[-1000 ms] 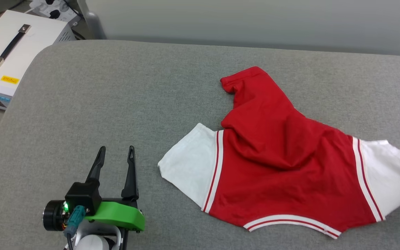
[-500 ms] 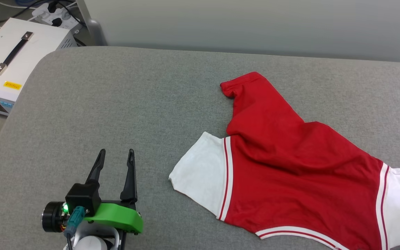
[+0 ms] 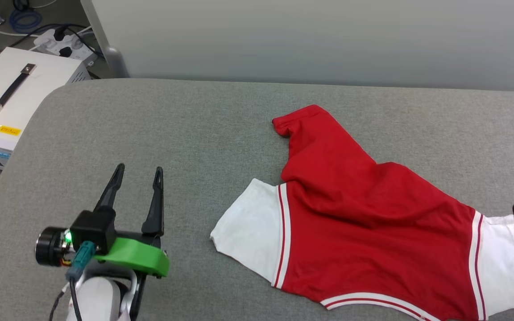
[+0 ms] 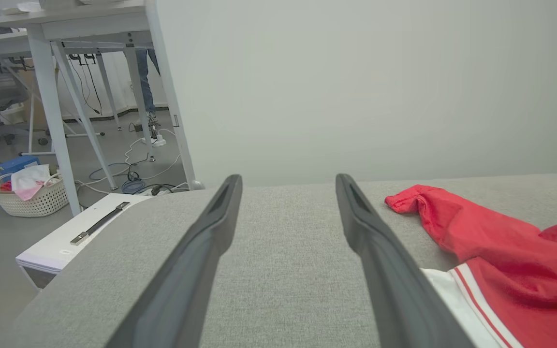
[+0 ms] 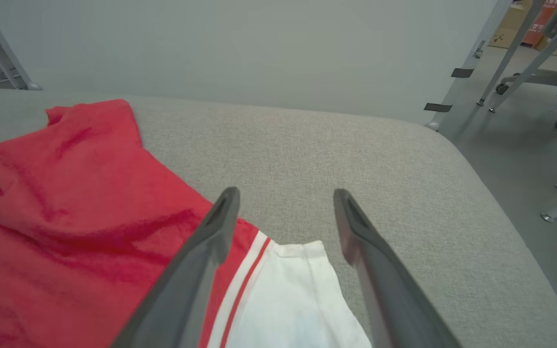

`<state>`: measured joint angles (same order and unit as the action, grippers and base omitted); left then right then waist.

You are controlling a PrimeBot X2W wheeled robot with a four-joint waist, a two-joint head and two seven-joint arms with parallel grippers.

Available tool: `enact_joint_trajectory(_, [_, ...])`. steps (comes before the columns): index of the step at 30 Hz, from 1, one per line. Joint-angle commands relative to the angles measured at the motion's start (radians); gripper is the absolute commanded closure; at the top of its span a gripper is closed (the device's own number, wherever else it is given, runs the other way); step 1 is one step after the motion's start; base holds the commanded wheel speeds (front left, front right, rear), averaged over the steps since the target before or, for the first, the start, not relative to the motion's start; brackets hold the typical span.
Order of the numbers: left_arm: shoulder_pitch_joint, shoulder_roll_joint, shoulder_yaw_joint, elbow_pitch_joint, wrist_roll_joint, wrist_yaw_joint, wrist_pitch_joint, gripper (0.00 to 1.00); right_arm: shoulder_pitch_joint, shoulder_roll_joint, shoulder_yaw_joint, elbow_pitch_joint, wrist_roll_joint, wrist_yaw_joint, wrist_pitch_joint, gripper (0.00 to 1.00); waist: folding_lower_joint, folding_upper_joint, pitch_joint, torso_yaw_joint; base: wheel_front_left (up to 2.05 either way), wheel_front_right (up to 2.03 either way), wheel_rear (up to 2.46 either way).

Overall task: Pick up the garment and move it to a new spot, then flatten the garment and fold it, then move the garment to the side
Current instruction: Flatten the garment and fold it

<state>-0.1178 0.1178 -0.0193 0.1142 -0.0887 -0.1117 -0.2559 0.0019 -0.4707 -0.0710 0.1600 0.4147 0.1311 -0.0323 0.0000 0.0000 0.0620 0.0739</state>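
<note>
Well, from your left: one white box (image 3: 16,93) with a black handle sits off the rounded left corner of the pad (image 3: 185,129). Your left gripper (image 3: 138,169) hovers over bare grey pad, jaws wide and empty, and you have open room all round it and ahead to the far edge along the pale wall. Next comes the one garment (image 3: 364,223), lying on the pad's right half with its red body rumpled. Its two white sleeves are spread, one toward each gripper, and a red corner reaches toward the far edge without meeting it. Your right gripper (image 5: 285,193) stands over the right sleeve, jaws wide, gripping nothing. Beyond it the pad runs bare to its rounded right corner, then floor.
</note>
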Motion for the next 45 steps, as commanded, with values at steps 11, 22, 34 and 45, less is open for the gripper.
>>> enact_joint_trajectory(11, [-0.294, 0.215, -0.291, 0.088, -0.271, -0.019, 0.229, 0.0, 0.077, 0.152, 0.002, -0.213, -0.115, 0.0, 0.018, 0.0, 0.0, 0.0, 0.008, -0.007, 0.0, 0.0, 0.0])
enact_joint_trajectory(22, [-0.471, 0.373, -0.638, 0.1, -0.694, -0.019, 0.801, 0.0, 0.059, 0.176, 0.024, -0.219, -0.146, 0.0, 0.026, 0.0, 0.0, 0.0, 0.035, -0.028, 0.0, 0.0, 0.0])
enact_joint_trajectory(34, [-0.543, 0.388, -0.863, 0.263, -0.765, -0.019, 0.925, 0.0, -0.03, 0.184, 0.092, -0.158, -0.159, 0.0, 0.0, 0.0, 0.0, 0.0, 0.101, -0.094, 0.0, 0.0, 0.0])
enact_joint_trajectory(45, [-0.579, 0.387, -1.04, 0.42, -0.786, -0.019, 0.843, 0.76, -0.091, 0.19, 0.134, -0.094, -0.158, 0.0, -0.037, 0.0, 0.0, 0.0, 0.153, -0.131, 0.0, 0.0, 0.0])
